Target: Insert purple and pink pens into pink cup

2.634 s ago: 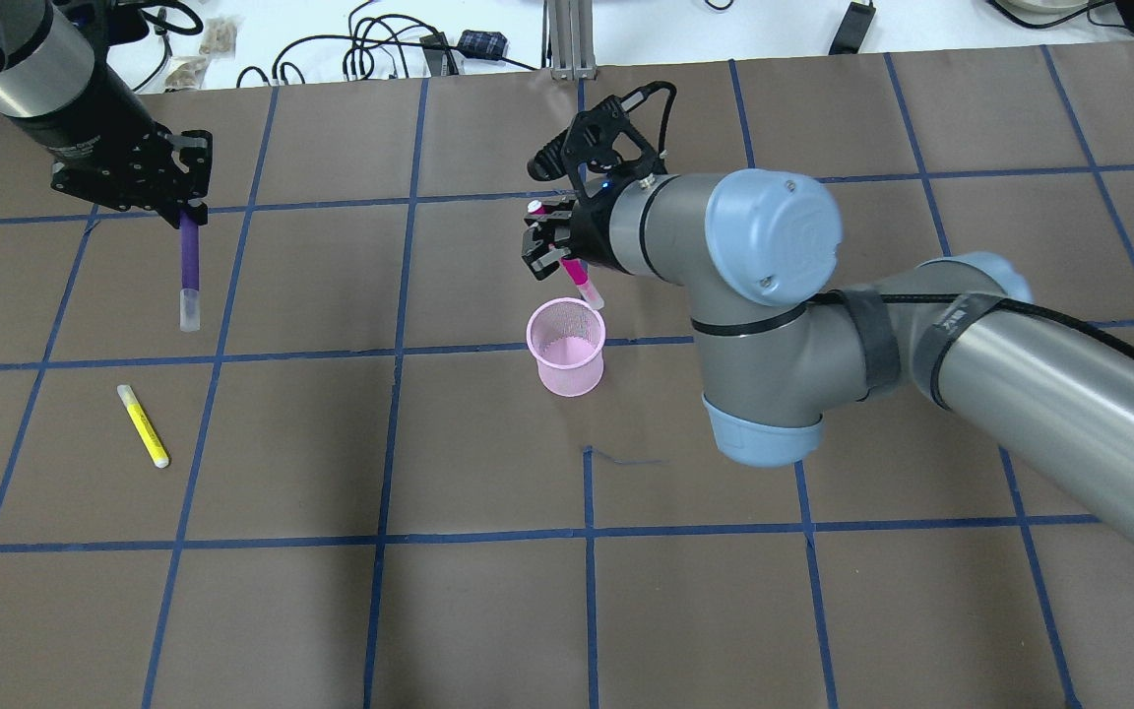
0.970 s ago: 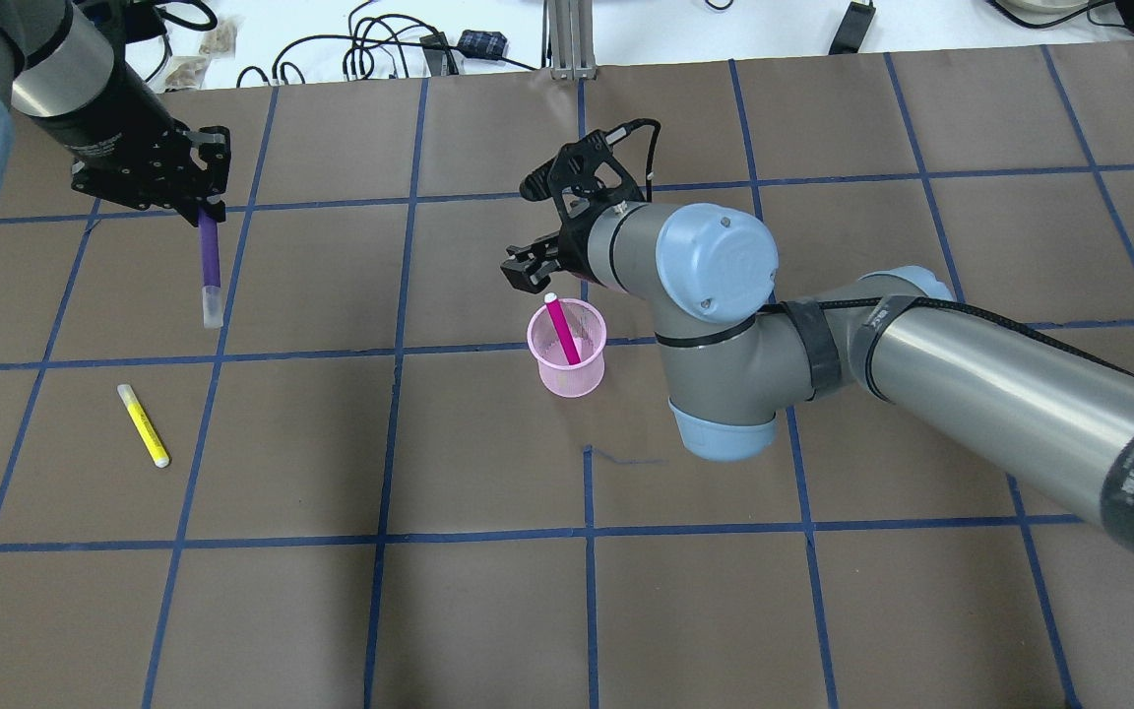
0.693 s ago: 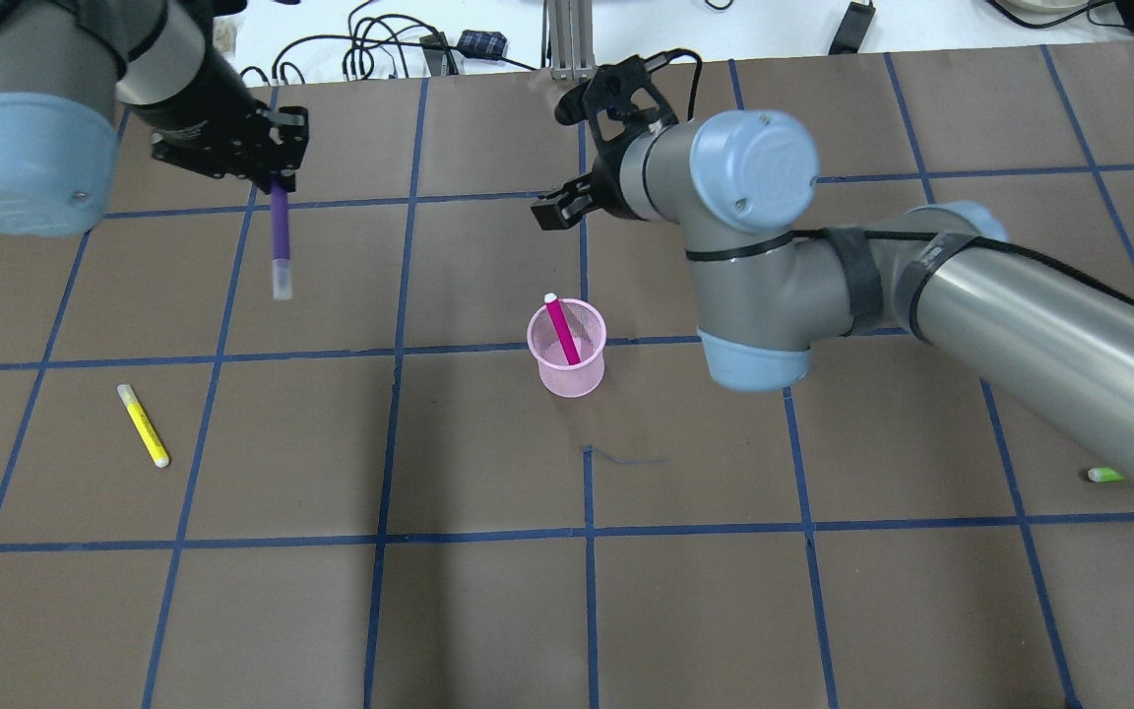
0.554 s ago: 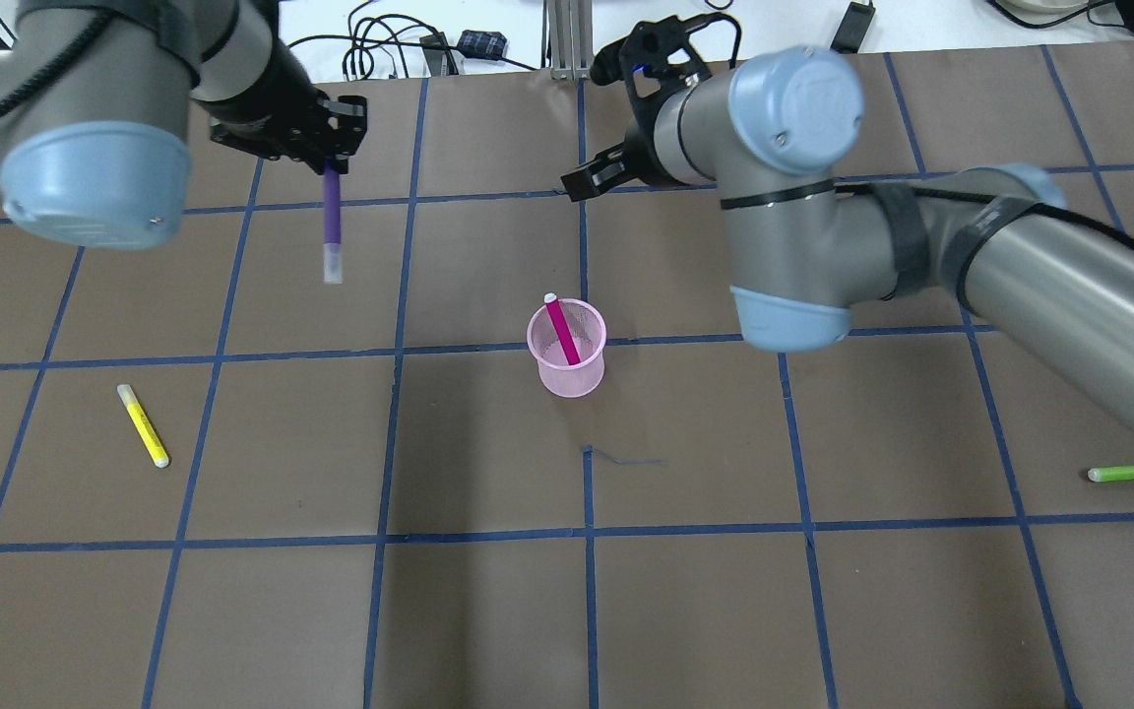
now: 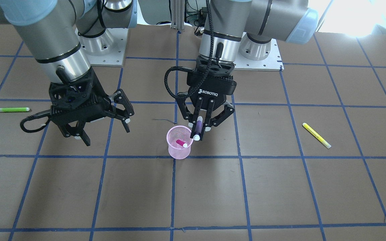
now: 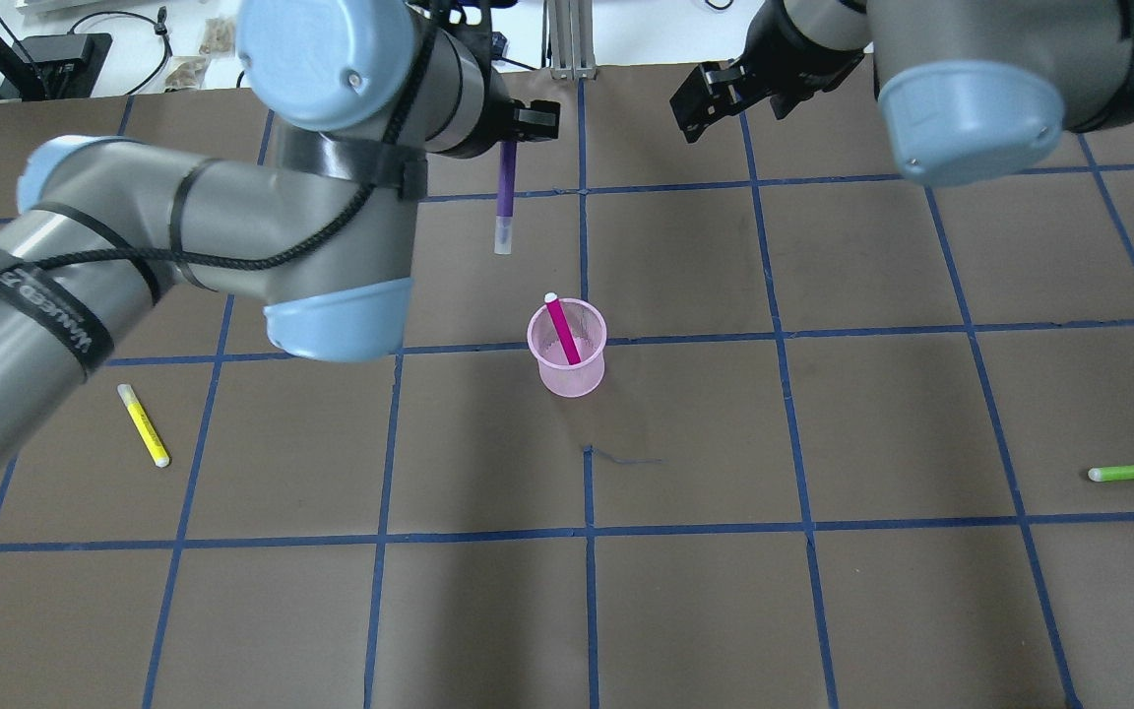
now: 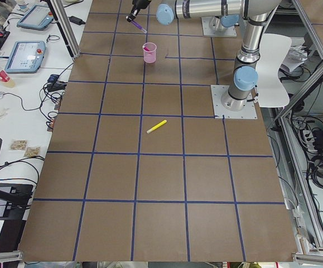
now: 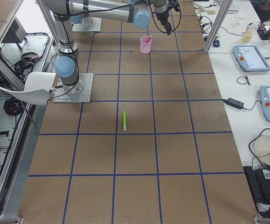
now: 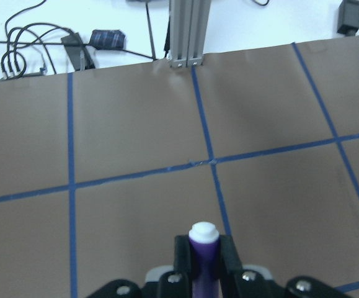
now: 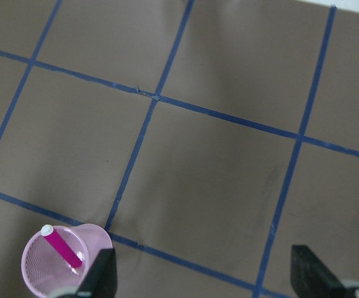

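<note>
Purple pen [image 6: 505, 197] aloft near the pink cup [image 6: 567, 372]; pink pen [image 6: 561, 330] already inside, leaning on the mesh wall.

Clamped on the purple pen with the left end effector [image 5: 200, 130], white cap down, tip well above the cup's rim and off to its side. Right end effector [image 5: 102, 133] spread wide apart, empty, off to the cup's other side with open bench [image 6: 724, 591] between. Yellow pen [image 6: 143, 425] and green pen [image 6: 1133, 472] flat, well apart toward opposite ends. Left fingers mostly hidden behind the wrist from overhead; cup cut off at the right wrist view's lower edge. Brown covering gridded with blue tape; beyond the far edge, a white table with cables.
</note>
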